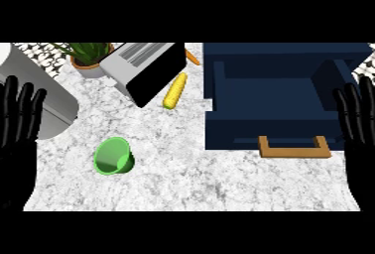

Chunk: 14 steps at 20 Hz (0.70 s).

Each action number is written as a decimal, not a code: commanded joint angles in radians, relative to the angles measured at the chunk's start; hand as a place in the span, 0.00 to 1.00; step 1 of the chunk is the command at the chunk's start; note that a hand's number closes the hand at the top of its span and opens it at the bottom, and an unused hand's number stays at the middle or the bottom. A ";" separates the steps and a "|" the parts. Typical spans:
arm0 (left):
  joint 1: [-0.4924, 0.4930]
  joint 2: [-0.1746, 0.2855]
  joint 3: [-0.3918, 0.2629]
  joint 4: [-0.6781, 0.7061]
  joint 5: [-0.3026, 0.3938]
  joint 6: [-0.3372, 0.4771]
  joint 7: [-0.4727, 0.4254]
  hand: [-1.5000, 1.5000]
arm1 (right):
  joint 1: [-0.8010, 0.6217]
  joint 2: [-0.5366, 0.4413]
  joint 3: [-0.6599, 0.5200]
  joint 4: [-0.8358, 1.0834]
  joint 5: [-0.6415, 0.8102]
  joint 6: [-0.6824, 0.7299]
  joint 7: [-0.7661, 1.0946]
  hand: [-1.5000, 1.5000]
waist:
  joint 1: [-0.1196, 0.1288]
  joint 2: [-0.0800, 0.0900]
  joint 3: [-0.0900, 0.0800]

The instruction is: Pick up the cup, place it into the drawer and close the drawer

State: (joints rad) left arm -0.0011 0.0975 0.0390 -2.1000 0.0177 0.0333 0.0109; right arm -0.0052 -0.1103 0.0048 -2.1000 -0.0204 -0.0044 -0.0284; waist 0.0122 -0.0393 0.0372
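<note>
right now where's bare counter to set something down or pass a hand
Widest bare stretch: the near counter in front of the cup and the drawer's handle. Another lane runs between the cup and the drawer. Crowded at the back left: plant, toaster and corn sit close together.

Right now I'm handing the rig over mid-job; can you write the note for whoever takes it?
Left hand: open, resting at the left edge, holding nothing.
Right hand: open, resting at the right edge.
Green cup: on the counter, left of the drawer, untouched.
Drawer stands open.
Done: nothing.
Left: pick up cup, place it in drawer, close drawer.
</note>
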 commanded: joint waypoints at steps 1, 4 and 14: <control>0.038 -0.011 -0.026 -0.057 -0.063 0.026 -0.008 0.00 | -0.005 0.013 -0.022 0.000 -0.032 0.000 -0.025 0.00 | -0.007 0.037 -0.036; 0.042 -0.093 -0.128 -0.079 -0.248 0.180 0.031 0.00 | -0.043 -0.013 -0.008 0.025 -0.022 0.020 0.043 0.00 | -0.007 0.038 -0.036; -0.068 -0.097 -0.248 0.087 -0.180 0.492 0.075 0.00 | -0.024 0.034 0.068 0.036 -0.045 0.042 0.127 0.00 | -0.013 0.039 -0.037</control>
State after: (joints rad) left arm -0.0195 0.0062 -0.1605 -2.0217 -0.1290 0.4428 0.0304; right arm -0.0209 -0.0913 0.0475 -2.0685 -0.0956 0.0489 0.0695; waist -0.0020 -0.0010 0.0011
